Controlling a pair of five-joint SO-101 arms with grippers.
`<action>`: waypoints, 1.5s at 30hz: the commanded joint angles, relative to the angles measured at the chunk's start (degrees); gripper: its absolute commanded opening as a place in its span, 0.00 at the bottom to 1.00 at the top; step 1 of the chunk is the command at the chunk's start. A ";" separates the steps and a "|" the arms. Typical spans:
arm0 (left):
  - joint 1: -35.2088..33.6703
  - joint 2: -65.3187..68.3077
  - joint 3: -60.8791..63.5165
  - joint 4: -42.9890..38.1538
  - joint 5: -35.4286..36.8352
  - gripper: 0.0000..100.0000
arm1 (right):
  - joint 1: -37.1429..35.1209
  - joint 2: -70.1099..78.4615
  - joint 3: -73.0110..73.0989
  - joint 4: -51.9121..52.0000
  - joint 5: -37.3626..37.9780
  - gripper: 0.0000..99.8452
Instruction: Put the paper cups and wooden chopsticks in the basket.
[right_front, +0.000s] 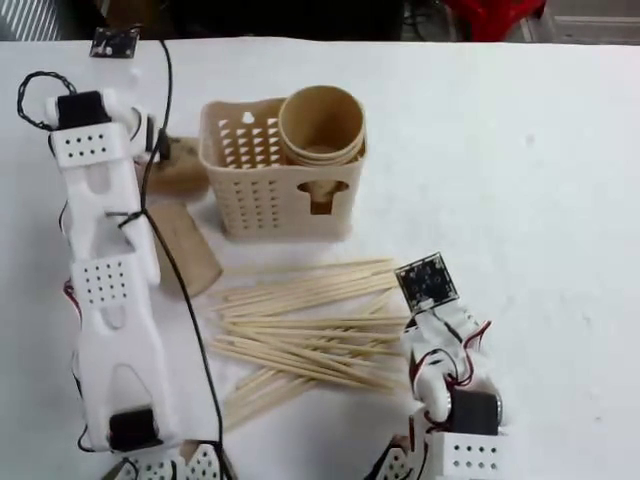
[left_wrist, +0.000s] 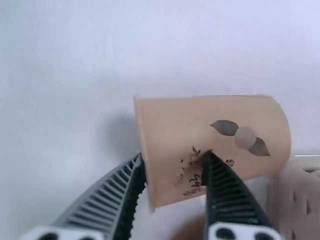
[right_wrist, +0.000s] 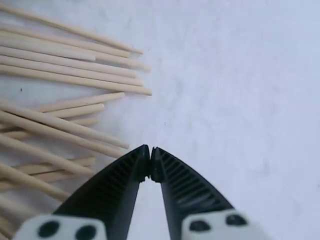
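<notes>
High view is showing your white table (right_front: 520, 200); left gripper (left_wrist: 173, 158) gaping astride a paper cup (left_wrist: 220, 130), right gripper (right_wrist: 150, 162) pinching together.

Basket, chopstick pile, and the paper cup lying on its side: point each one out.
basket (right_front: 262, 205), high view, front perforated wall.
chopstick pile (right_front: 310, 345), high view, middle of the pile.
paper cup (left_wrist: 175, 125), left wrist view, bare side wall.

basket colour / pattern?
Cream basket with perforated walls; the high view shows it best.
</notes>
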 joint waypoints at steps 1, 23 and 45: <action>-0.57 1.80 -5.80 1.23 2.37 0.11 | 0.84 -0.57 1.41 -5.93 0.00 0.02; -5.49 -34.24 24.88 1.32 -2.55 0.02 | 0.84 -0.57 1.49 -6.29 -0.09 0.02; -7.08 -39.25 45.63 -2.46 -8.35 0.23 | 0.84 -0.57 1.67 -6.20 0.00 0.02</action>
